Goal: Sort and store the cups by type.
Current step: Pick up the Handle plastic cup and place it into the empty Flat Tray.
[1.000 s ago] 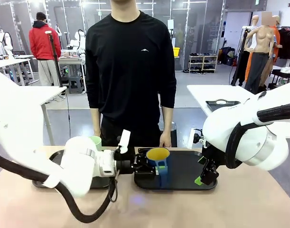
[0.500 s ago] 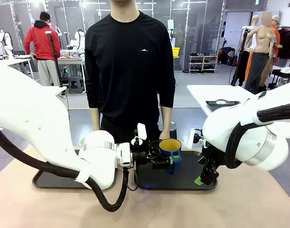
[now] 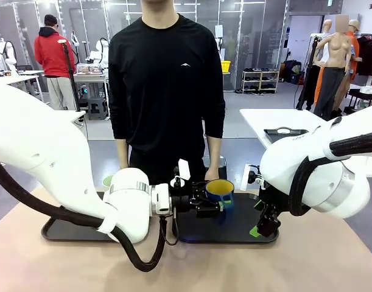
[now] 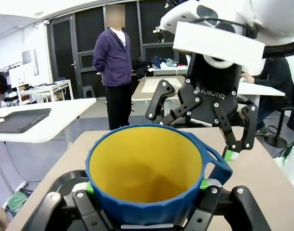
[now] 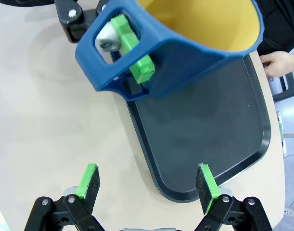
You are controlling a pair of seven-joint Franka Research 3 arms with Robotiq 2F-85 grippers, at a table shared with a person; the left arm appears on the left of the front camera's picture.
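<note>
Left gripper (image 3: pixel 217 202) clamped on blue mug (image 3: pixel 220 193), one green pad each side, holding it above the right-hand black tray (image 3: pixel 246 228) near the worktop's far edge. Right gripper (image 5: pixel 147 187) jaws wide apart, holding nothing, near that tray's right end. Green tumbler (image 3: pixel 107 180) sits at the left tray (image 3: pixel 58 231), mostly hidden behind the left arm.

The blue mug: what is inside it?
The blue mug, clamped in the left pincer, shows a bare yellow interior with nothing inside; the near wall covers a little of the bottom.
</note>
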